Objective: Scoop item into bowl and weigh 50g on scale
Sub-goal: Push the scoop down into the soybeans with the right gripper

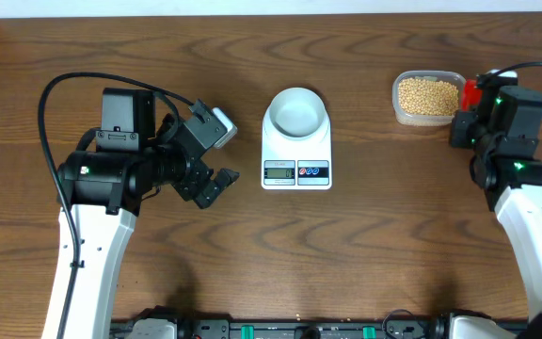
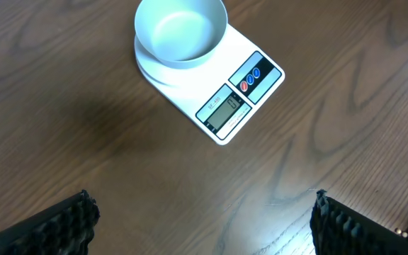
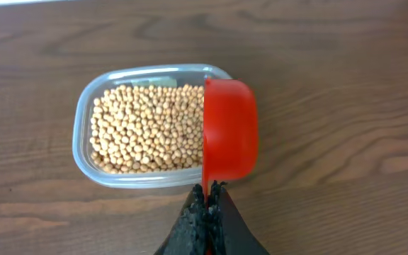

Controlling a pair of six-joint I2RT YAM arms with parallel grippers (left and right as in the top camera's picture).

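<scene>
red scoop [image 3: 230, 134] is pinched by its handle in the right fingers [image 3: 190, 227], pressed together on it. its cup stands on edge over the rim of the clear tub [image 3: 83, 127], mouth seemingly toward the beans [image 3: 147, 127], which lie just beside it, sideways from the handle's line. the empty bowl [image 1: 296, 110] sits on the scale [image 1: 296, 171], well apart at the middle of the worktop [image 1: 393, 235]. the left fingers [image 2: 62, 227] hang spread wide near the scale, holding nothing.
</scene>
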